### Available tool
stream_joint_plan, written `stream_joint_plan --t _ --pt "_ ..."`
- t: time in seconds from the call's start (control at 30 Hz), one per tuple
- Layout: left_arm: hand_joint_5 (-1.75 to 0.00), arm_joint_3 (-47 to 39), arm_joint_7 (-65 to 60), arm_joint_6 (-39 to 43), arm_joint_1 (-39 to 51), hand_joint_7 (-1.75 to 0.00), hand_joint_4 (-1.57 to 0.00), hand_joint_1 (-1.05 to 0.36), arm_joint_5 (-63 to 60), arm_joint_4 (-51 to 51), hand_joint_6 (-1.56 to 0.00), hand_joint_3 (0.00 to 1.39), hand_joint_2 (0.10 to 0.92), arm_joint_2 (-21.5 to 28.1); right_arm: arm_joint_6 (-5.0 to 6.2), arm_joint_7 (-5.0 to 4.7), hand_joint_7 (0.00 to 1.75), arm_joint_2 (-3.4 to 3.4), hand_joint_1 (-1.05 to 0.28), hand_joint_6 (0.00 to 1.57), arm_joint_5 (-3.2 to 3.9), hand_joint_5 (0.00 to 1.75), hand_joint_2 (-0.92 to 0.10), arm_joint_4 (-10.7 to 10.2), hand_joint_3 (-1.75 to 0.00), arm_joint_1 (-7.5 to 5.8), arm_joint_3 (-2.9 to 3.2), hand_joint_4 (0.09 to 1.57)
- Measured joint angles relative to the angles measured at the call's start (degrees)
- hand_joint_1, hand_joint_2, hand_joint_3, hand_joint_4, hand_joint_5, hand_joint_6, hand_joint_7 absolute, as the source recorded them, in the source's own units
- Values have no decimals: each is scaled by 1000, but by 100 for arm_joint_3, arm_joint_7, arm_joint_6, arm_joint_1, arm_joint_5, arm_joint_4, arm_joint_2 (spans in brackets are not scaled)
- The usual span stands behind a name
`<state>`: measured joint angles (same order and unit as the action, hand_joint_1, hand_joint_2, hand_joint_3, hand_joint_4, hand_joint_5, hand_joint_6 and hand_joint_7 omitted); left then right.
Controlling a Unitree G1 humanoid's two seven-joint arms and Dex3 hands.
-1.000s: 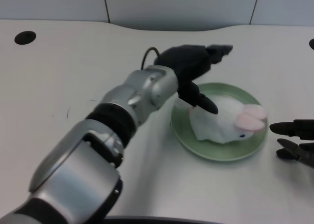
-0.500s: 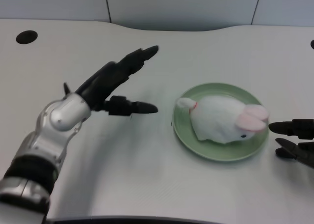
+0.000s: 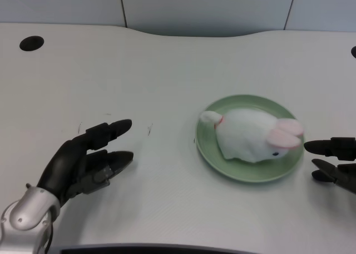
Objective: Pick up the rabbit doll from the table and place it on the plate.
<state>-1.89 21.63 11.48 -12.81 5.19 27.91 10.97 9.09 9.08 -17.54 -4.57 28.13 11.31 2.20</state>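
**Q:** One thing first — how much of the job looks finished?

**A:** Nearly all of it, by my judgement. Starting at the bottom left of the frame, nearest the camera, the left robot hand (image 3: 83,164) sits low over the white surface (image 3: 139,70) with its dark fingers (image 3: 108,130) spread and pointing toward the middle. It holds nothing; it is released and well apart from the plate.

**Q:** And the doll?

**A:** Farther in, right of centre, the rabbit doll (image 3: 250,134) lies on the green plate (image 3: 245,175). Its whole body rests inside the rim as far as I can see, so the placing seems done. What is left, if anything, is only for the arm to settle out of the way.

**Q:** How does the rabbit look?

**A:** White and plush, lying on its side. Its pink ears (image 3: 286,132) point to the right side of the frame, a small dark eye shows just below them, and a little round tail (image 3: 209,117) sticks out at the left, near the plate's edge. It seems settled, not tipping over the rim.

**Q:** Anything else in view?

**A:** At the right edge, just beside the plate but not touching it, the other robot hand (image 3: 334,162) waits. At the far upper left of the frame a dark round hole (image 3: 31,43) is set in the surface.
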Motion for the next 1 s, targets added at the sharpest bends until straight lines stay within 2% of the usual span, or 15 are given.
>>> stream_joint_plan --t 0.03,0.07,0.23,0.3,0.43,0.63,0.87,1.0 --pt "-1117 -64 -1 -75 80 -96 -585 -578 29 -60 -752 485 921 2 1 3 3 0 -486 935 4 10 -921 0 -205 0 1 1083" --pt "-1207 -117 -4 -137 145 -100 -572 -580 59 -106 -782 510 921 3 3 3 3 0 -486 935 10 9 -921 0 -205 0 3 1082" --pt "-1445 -344 -155 -301 305 -134 -538 -577 192 -172 -860 607 921 -45 9 4 1 -1 -487 931 20 4 -921 4 -208 1 4 1073" --pt "-1479 -405 -169 -309 328 -142 -536 -575 273 -160 -866 619 921 -79 14 4 2 -1 -484 932 22 5 -921 18 -208 1 5 1074" --pt "-1524 -539 -203 -384 331 -160 -558 -560 401 -150 -875 605 921 -159 19 6 5 -1 -485 940 69 13 -921 71 -201 2 30 1089" --pt "-1542 -702 -207 -520 330 -190 -572 -544 569 -96 -897 561 921 -208 26 2 5 -1 -485 942 71 15 -921 134 -199 10 58 1093" --pt "-1572 -702 -207 -695 337 -220 -538 -502 570 -121 -892 528 921 -208 213 -17 10 -1 -490 957 57 18 -921 230 -202 19 80 1099" --pt "-1626 -705 -187 -783 382 -260 -511 -495 646 -159 -884 526 921 -209 213 -17 5 0 -489 951 66 17 -921 230 -199 26 90 1097"
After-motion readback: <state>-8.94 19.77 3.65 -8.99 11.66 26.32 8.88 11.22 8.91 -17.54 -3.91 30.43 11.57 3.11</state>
